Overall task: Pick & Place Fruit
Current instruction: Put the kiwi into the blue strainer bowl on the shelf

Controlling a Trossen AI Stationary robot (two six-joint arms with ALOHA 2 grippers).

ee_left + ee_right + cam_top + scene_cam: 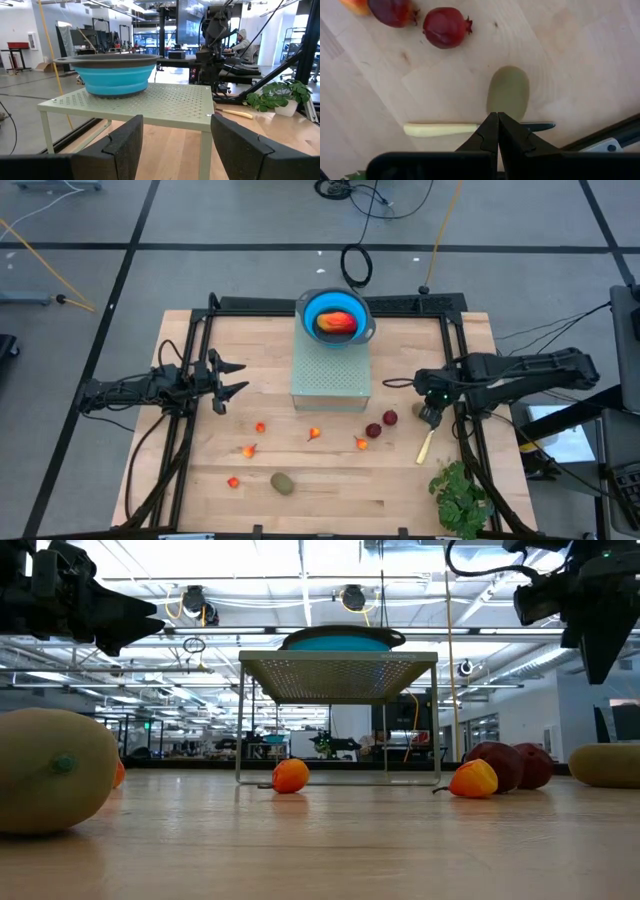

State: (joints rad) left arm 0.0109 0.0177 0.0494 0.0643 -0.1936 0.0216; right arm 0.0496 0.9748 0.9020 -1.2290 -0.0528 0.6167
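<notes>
Several tiny orange-red fruit pieces (260, 427) lie on the wooden table, beside two dark red round ones (381, 424). A brownish-green oval (283, 482) rests near the front edge. A second green oval (508, 92) lies under my right gripper (497, 120), which is shut, points down and hangs well above the table (600, 630). A larger orange-red oblong (338, 322) sits in the blue bowl (312, 310) on a pale green perforated stand (331, 375). My left gripper (232, 380) waits open and level at the table's left, pointing at the stand.
A yellow-handled knife (440, 130) lies on the table beside the green oval, below my right gripper. A leafy green bunch (462, 498) sits at the front right corner. A black frame (452, 330) runs round the table's edges. Bare wood lies between the stand and the scattered fruit.
</notes>
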